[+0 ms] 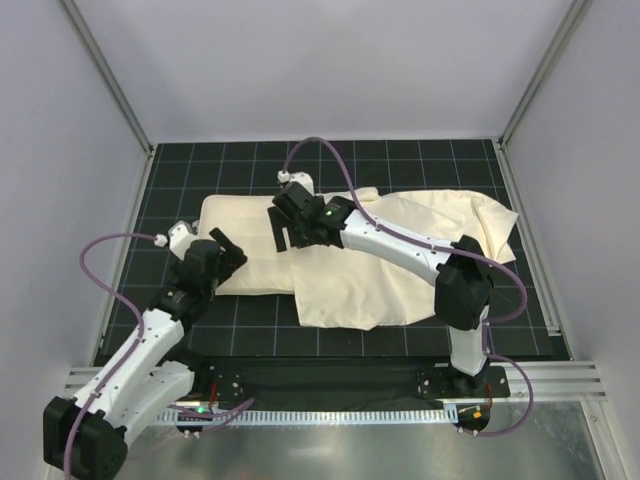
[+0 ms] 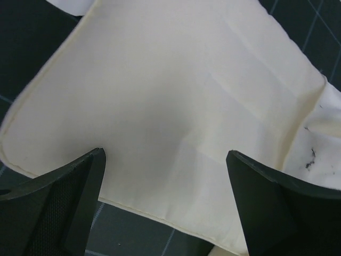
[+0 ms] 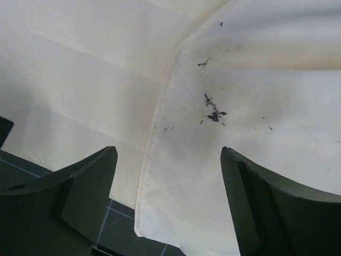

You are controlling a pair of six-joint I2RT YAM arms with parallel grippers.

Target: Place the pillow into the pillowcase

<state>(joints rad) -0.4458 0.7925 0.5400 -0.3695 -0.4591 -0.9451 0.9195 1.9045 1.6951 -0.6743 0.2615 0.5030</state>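
We are noting left hand (image 2: 165, 153) and right hand (image 3: 169, 149) gaping, empty. At 9 o'clock, plump cream-white stuffed pillow (image 1: 250, 215): likely squashy. At 3 o'clock, thin limp cream pillowcase (image 1: 365, 295): slack, probably best pinching its hem.

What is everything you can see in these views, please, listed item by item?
table: one, black with grid lines, under everything
pillowcase: one, cream-white with dark smudges, wrinkled, right of centre
pillow: one, cream, left of centre, right end under the pillowcase edge
walls: three, pale grey, around the table
cables: two, purple, one along each arm
left gripper: one, black, open, over the pillow's near-left corner
right gripper: one, black, open, over the pillow-pillowcase overlap
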